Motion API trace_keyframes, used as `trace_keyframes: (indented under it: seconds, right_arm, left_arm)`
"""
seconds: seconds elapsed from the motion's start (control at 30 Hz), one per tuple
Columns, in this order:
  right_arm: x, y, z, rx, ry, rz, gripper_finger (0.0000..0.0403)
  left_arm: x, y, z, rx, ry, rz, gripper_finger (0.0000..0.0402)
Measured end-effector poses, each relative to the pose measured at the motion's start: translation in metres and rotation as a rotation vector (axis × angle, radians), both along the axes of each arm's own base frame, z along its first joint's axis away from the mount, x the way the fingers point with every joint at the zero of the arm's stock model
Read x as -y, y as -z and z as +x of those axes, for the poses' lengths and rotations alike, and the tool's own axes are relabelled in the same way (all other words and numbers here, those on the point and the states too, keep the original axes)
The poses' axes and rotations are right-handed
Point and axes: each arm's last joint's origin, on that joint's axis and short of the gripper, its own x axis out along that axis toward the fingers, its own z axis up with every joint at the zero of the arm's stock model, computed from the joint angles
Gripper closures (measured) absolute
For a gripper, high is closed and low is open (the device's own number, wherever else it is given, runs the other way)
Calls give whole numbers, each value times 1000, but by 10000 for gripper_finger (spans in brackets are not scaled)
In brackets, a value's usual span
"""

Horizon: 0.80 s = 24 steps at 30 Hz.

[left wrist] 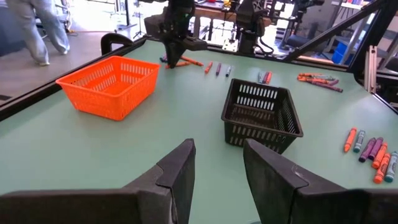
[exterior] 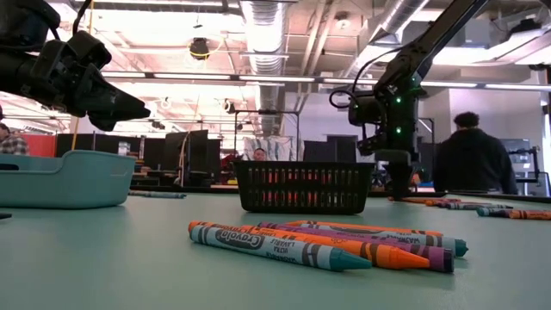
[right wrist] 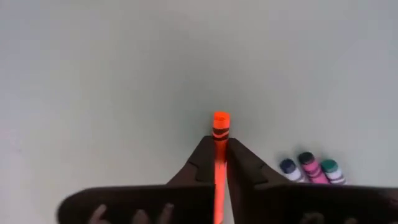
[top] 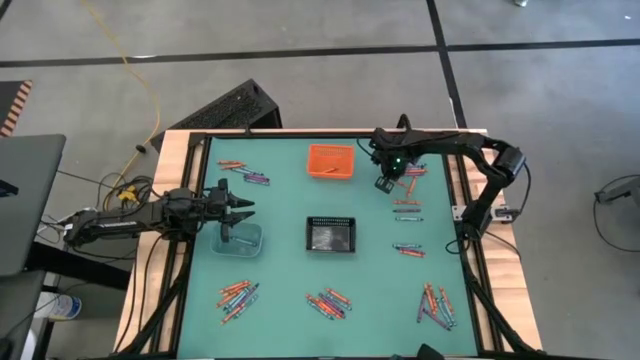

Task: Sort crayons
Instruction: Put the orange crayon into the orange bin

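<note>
My right gripper [right wrist: 219, 163] is down at the far right part of the green table [top: 280, 205], fingers pinching an orange crayon [right wrist: 219, 140] that sticks up btwn them. More crayons [right wrist: 309, 169] lie just beside it. My left gripper [left wrist: 214, 171] hangs over the clear bin [top: 240, 238], fingers spread, w/ nothing in them.

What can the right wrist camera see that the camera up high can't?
Only the right wrist view shows the right gripper with its fingers shut on an orange crayon, and three crayon tips beside it. Only the high view shows the left gripper over the clear bin, plus the orange bin and black bin. Both show the green table and the right gripper.
</note>
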Motion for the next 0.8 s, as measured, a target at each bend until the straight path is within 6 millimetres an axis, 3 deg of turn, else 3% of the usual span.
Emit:
trace_keyframes:
  seconds: [0.23, 0.4, 0.8]
  right_arm:
    - [1, -2, 10, 99, -21, -18, 395]
    - [-2, -19, 30, 188, -75, -16, 397]
    - [-35, -100, 100, 355, -290, -297, 398]
  left_arm:
    - [0, 0, 0, 0, 0, 0, 276]
    - [0, 0, 0, 0, 1, 0, 276]
    - [0, 0, 0, 0, 0, 0, 276]
